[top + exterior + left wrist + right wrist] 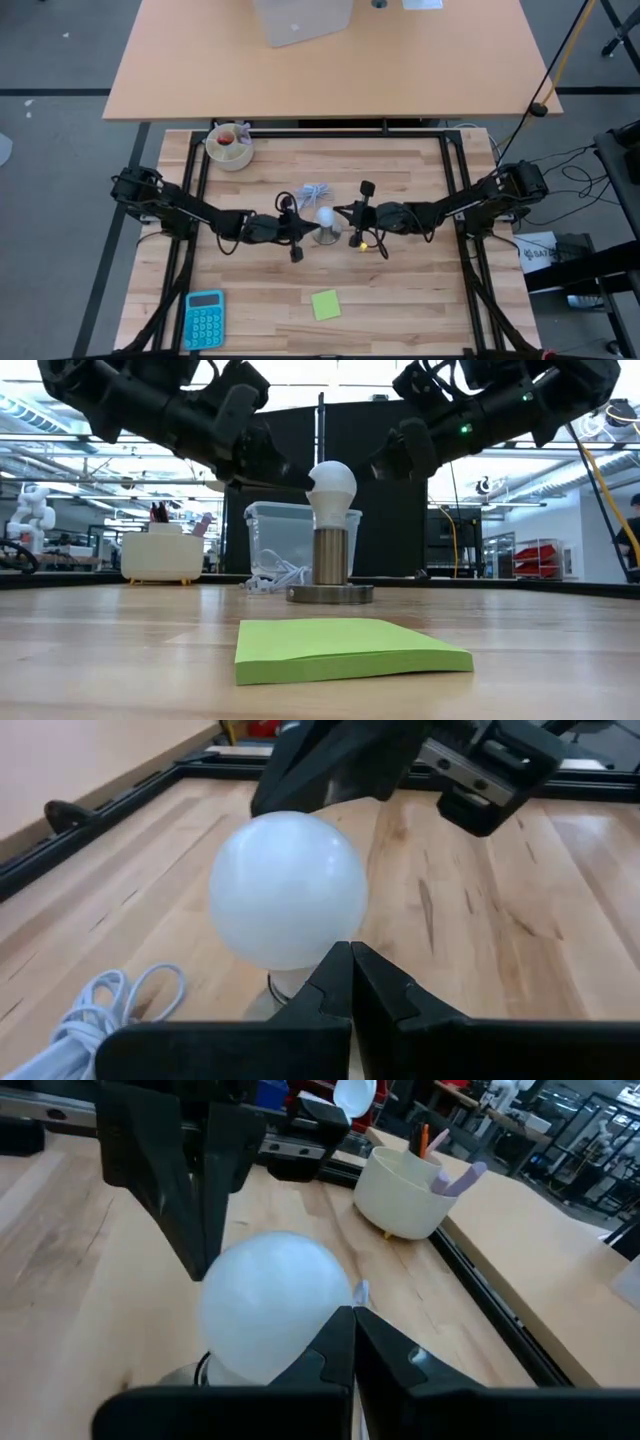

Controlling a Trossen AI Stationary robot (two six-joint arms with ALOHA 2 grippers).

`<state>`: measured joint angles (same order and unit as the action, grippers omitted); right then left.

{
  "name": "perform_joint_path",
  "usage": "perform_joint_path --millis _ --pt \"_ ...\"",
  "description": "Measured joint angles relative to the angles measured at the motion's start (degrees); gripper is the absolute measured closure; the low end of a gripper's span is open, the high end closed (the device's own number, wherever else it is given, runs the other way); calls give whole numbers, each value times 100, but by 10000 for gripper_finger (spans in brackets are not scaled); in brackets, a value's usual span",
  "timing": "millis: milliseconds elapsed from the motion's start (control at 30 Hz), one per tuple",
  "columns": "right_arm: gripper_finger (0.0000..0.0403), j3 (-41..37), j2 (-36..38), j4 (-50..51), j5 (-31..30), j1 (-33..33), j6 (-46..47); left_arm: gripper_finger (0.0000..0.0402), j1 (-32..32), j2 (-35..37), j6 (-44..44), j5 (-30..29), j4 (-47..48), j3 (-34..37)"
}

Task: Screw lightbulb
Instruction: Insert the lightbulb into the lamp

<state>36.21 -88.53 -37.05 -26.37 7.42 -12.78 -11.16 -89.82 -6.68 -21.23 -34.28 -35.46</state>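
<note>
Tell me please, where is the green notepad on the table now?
In the high view the green notepad lies flat on the near part of the table, in front of the lightbulb, with the blue calculator to its left.

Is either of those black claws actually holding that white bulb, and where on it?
Neither. Both the left gripper and right gripper are shut beside the lightbulb's globe, gripping nothing.

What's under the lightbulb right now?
The lightbulb stands upright in a metal socket on a round base disc on the table. Its screw base is hidden inside the socket.
</note>
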Motion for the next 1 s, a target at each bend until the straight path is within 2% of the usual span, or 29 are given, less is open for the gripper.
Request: perform_joint_path --millis 400,667,800,1000 --pt "403 6 11 402 17 167 53 401 94 0 -252 -129 285 2" --pt "403 -4 -16 537 234 405 -281 401 162 0 -710 -907 533 2" --pt "403 -2 -9 648 442 486 -307 401 243 0 -812 -946 565 2" --pt "403 -2 -9 975 384 470 -38 401 195 0 -827 -992 445 2"
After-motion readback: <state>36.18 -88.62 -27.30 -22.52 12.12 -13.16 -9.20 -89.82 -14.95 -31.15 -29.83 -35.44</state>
